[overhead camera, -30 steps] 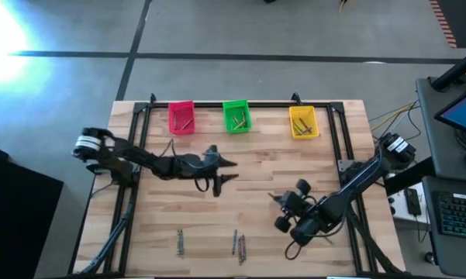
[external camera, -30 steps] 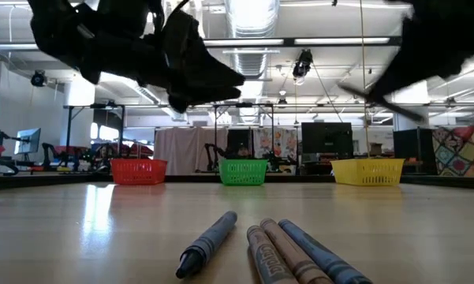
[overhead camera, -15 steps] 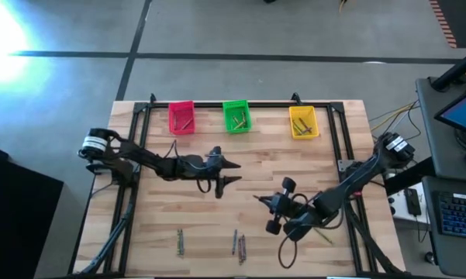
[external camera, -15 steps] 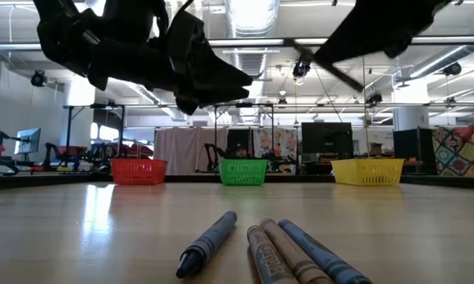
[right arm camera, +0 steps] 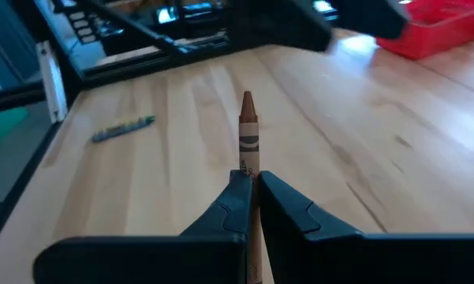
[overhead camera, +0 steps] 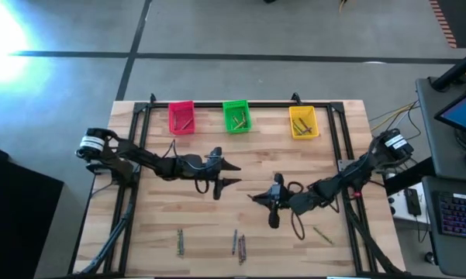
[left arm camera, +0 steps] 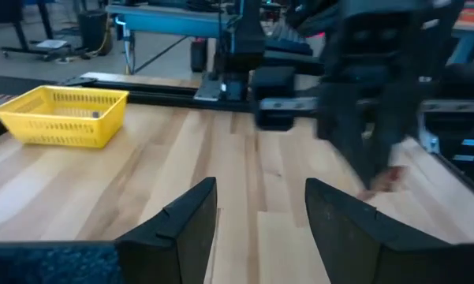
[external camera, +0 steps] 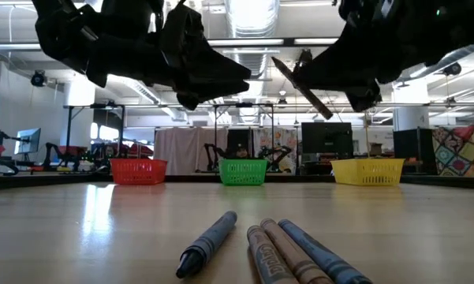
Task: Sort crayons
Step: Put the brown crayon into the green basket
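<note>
- High view: right gripper [overhead camera: 257,198], since a second ago, moved a little left, toward the middle; left gripper [overhead camera: 231,172] spread, empty, hardly moved
- Low view: brown crayon [external camera: 302,87] now aloft, likely bin-bound; loose crayons [external camera: 280,248] lying nearest the camera
- Right wrist view: clenched on the brown stick; its lower end hidden

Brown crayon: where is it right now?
The brown crayon is clamped in the right gripper, held above mid-table in the high view, just right of the open left gripper.
</note>
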